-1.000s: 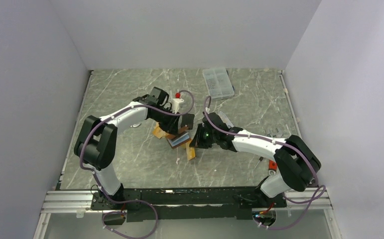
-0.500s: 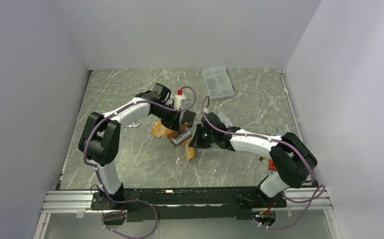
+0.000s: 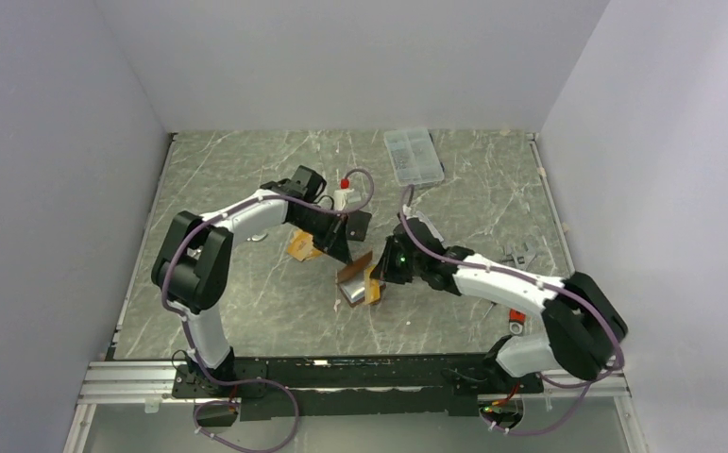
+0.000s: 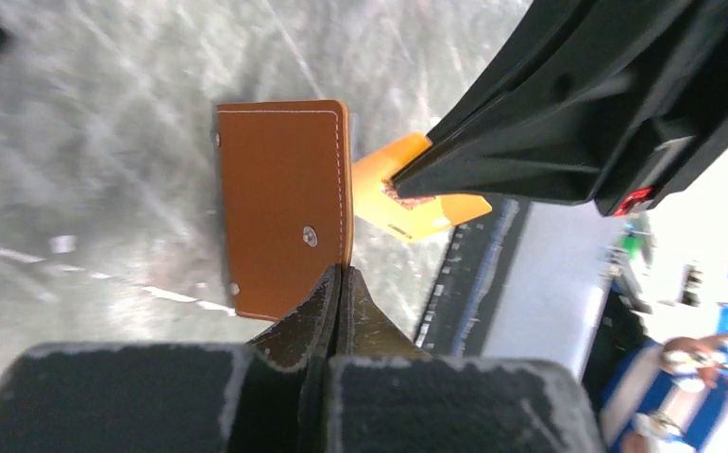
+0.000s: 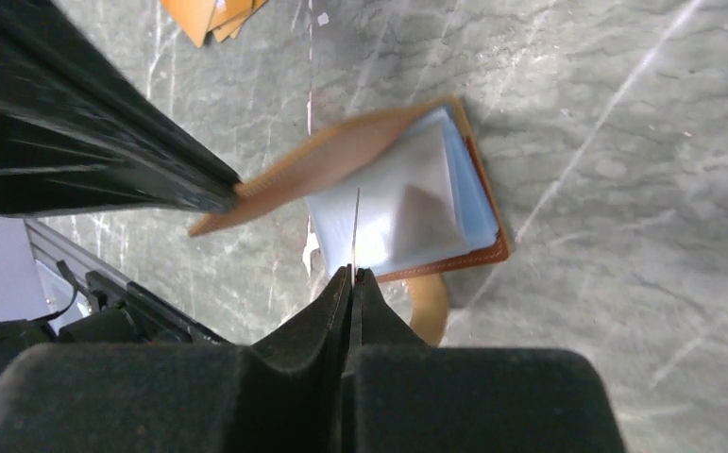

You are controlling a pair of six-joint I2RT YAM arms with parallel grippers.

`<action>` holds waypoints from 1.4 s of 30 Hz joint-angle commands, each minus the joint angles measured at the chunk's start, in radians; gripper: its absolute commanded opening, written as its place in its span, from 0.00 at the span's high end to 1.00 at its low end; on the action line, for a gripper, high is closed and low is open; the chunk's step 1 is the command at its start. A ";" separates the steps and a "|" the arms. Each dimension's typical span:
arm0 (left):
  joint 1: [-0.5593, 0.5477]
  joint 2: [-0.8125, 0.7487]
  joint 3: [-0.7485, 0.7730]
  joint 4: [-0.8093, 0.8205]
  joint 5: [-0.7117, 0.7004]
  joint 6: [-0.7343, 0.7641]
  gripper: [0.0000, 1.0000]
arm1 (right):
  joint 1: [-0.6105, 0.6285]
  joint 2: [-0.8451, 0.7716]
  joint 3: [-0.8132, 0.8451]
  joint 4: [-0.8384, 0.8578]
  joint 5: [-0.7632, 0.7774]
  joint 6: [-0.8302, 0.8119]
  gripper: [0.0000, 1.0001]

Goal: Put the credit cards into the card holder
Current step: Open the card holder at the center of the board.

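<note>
Brown leather marks the card holder (image 3: 350, 281), which sits open on the grey marbled worktop (image 3: 246, 170) between my two arms, one cover flat and the other lifted. From the right wrist I look down onto its pale blue-grey pockets; from the left wrist I see only the stitched outside of the raised cover and its snap stud.

My left end effector (image 4: 338, 278) is fully closed, its fingertips pinched on the edge of that raised cover. My right end effector (image 5: 352, 276) is closed too, gripping a thin card edge-on just above the holder's pockets. That orange-tan card (image 4: 421, 203) shows as a bare pale line from its own wrist camera, and as an orange face just behind the holder from the left wrist. I cannot tell whether its lower edge touches a pocket.

Some orange-tan flat pieces (image 3: 301, 247) lie near the holder on its left side, partly under my left arm. A clear compartment box (image 3: 414, 156) lies well beyond the holder, towards the back wall.
</note>
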 commanded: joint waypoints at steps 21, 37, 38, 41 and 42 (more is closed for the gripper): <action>-0.005 -0.009 -0.070 0.150 0.140 -0.223 1.00 | 0.013 -0.291 -0.086 -0.102 0.053 0.003 1.00; 0.087 -0.018 -0.112 0.115 0.079 -0.129 1.00 | 0.074 -0.071 0.013 -0.056 0.048 -0.024 1.00; 0.088 -0.020 -0.110 0.112 0.071 -0.119 1.00 | 0.073 -0.073 0.004 -0.052 0.046 -0.024 1.00; 0.093 -0.022 -0.105 0.115 0.050 -0.092 1.00 | 0.073 -0.088 -0.021 -0.041 0.045 -0.024 1.00; 0.094 -0.020 -0.103 0.115 0.044 -0.072 1.00 | 0.074 -0.093 -0.029 -0.039 0.047 -0.023 1.00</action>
